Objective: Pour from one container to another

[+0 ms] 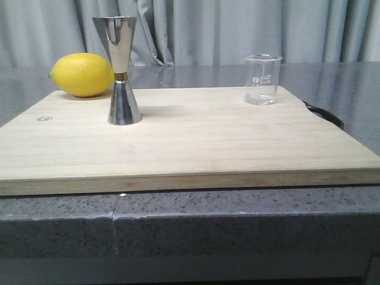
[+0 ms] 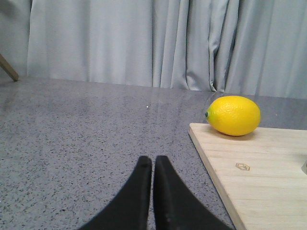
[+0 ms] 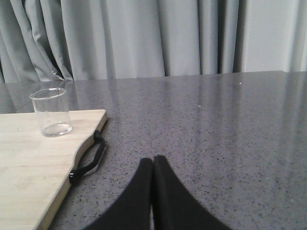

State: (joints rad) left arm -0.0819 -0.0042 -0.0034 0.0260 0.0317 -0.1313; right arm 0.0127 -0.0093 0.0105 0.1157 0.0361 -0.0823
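Nearest, both pincers clenched on nothing, left gripper (image 2: pixel 152 165) and right gripper (image 3: pixel 153 165) off the cutting board (image 1: pixel 196 142); risk of tipping the light beaker (image 1: pixel 262 79) by a clumsy close; farther, on the board, jigger (image 1: pixel 120 70), contents hidden; beaker at far right corner, apparently empty.

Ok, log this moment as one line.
left claw shut, off board | right claw shut, off board | beaker upright on board | jigger upright
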